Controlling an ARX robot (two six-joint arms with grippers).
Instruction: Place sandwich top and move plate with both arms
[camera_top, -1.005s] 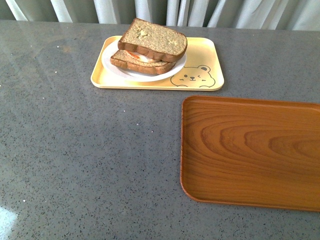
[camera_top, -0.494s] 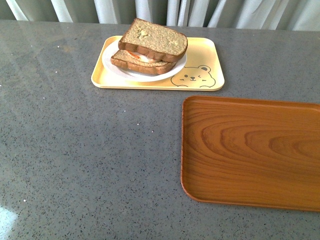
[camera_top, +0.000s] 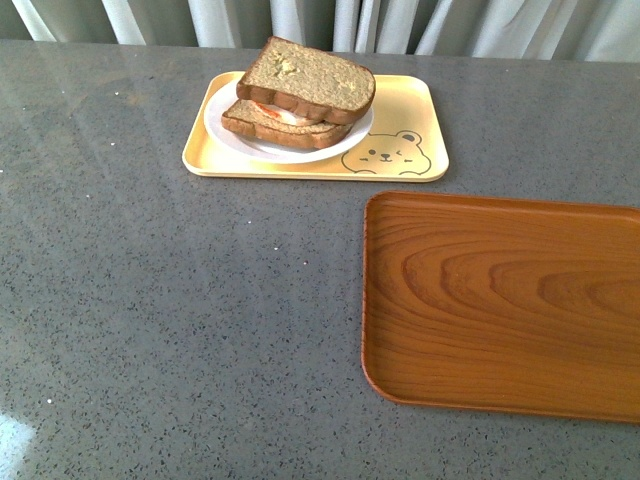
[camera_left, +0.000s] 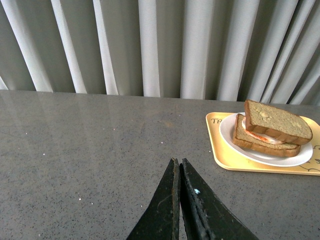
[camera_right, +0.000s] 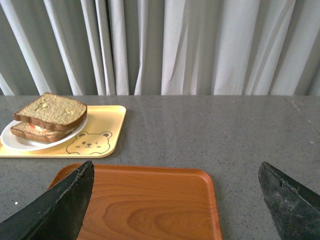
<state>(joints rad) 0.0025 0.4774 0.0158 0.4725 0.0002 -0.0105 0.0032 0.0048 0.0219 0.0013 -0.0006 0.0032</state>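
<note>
The sandwich top (camera_top: 308, 76) lies tilted on the lower slice with egg, on the white plate (camera_top: 225, 132), which sits on the pale yellow bear tray (camera_top: 410, 120) at the far side of the table. It also shows in the left wrist view (camera_left: 276, 120) and the right wrist view (camera_right: 51, 110). Neither arm shows in the front view. My left gripper (camera_left: 178, 162) is shut and empty, above bare table short of the plate (camera_left: 227, 132). My right gripper (camera_right: 177, 167) is open and empty, above the brown wooden tray (camera_right: 145, 205), far from the plate (camera_right: 10, 140).
The brown wooden tray (camera_top: 500, 300) lies at the right front of the grey speckled table (camera_top: 150, 300). Pale curtains (camera_top: 330, 20) hang behind the table's far edge.
</note>
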